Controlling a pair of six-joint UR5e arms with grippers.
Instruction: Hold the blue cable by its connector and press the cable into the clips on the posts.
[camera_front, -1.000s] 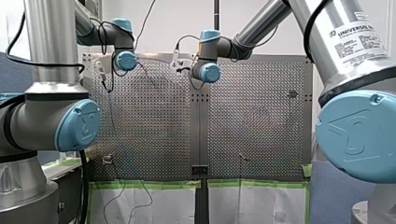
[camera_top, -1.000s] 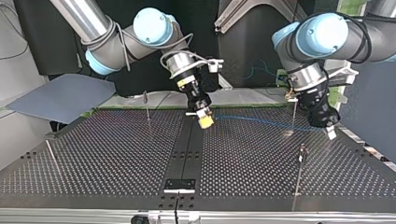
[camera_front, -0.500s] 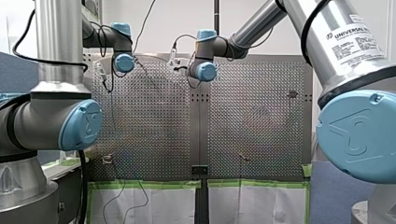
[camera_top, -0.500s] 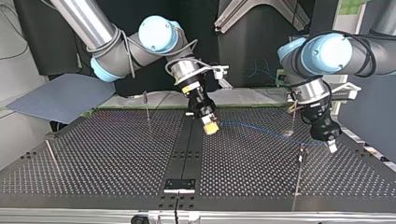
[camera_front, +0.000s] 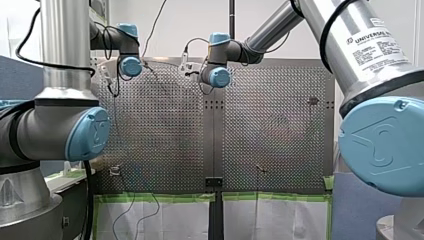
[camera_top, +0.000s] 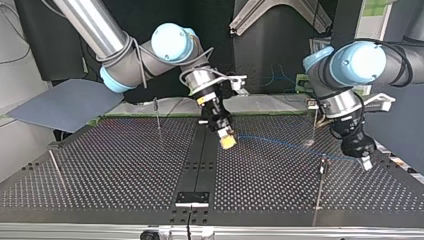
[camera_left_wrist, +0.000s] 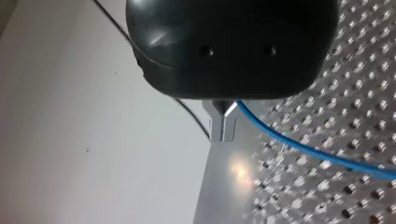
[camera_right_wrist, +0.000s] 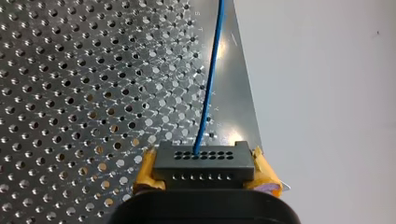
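Note:
In the top view a thin blue cable (camera_top: 280, 143) hangs low over the perforated table (camera_top: 115, 165), running between my two grippers. My right gripper (camera_top: 228, 142), with yellow pads, is near the middle seam. The right wrist view shows it (camera_right_wrist: 202, 164) shut on the black connector (camera_right_wrist: 201, 154), with the blue cable (camera_right_wrist: 211, 84) leaving the connector ahead. My left gripper (camera_top: 366, 162) is at the top view's right, just past a thin post (camera_top: 320, 185). In the left wrist view its metal fingertips (camera_left_wrist: 223, 125) are shut on the cable (camera_left_wrist: 303, 150).
More thin posts stand at the back right (camera_top: 314, 125), back left (camera_top: 157, 114) and far left (camera_top: 56, 169) of the top view. A black bracket (camera_top: 192, 197) sits on the seam at the near edge. A grey board (camera_top: 65, 102) lies beyond the table's left corner.
In the top view both grippers have come nearer the camera and shifted right. The left gripper has passed the near right post, drawing the cable along with it.

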